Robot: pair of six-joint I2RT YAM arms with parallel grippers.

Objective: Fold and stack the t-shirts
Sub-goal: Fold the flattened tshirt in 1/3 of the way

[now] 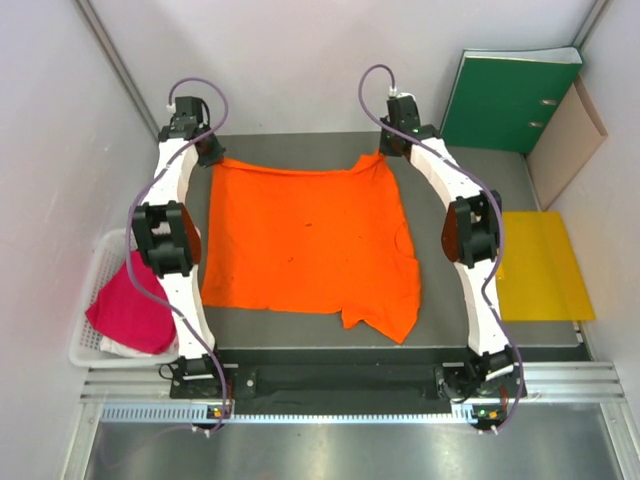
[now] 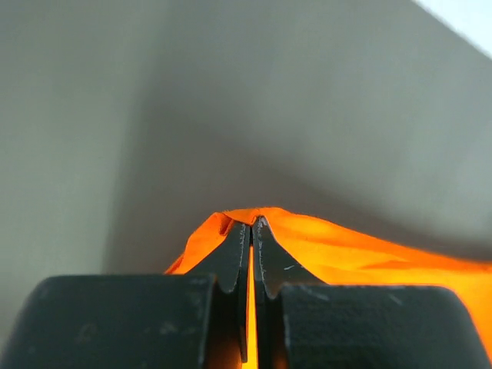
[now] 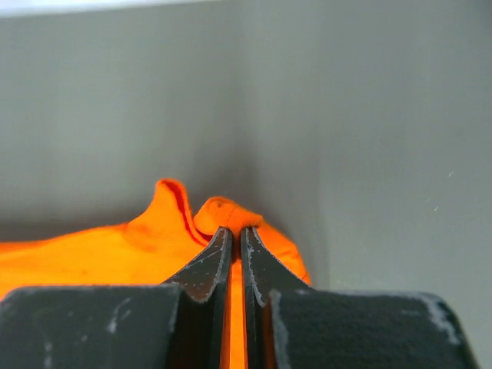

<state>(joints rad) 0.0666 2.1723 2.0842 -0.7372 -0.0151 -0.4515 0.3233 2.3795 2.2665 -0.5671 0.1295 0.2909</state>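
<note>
The orange t-shirt [image 1: 305, 240] lies spread on the grey table, a sleeve hanging toward the front right. My left gripper [image 1: 212, 155] is shut on its far left corner; the left wrist view shows the cloth [image 2: 346, 250] pinched between the black fingers [image 2: 234, 257]. My right gripper [image 1: 385, 150] is shut on its far right corner; the right wrist view shows bunched cloth [image 3: 161, 231] between the fingers [image 3: 257, 265]. The magenta-pink t-shirt [image 1: 130, 305] lies crumpled in the white mesh basket [image 1: 90, 350] at the left.
A yellow envelope [image 1: 540, 265] lies at the table's right edge. A green binder [image 1: 510, 100] and a beige folder [image 1: 565, 140] lean at the back right. White walls close in the left, back and right.
</note>
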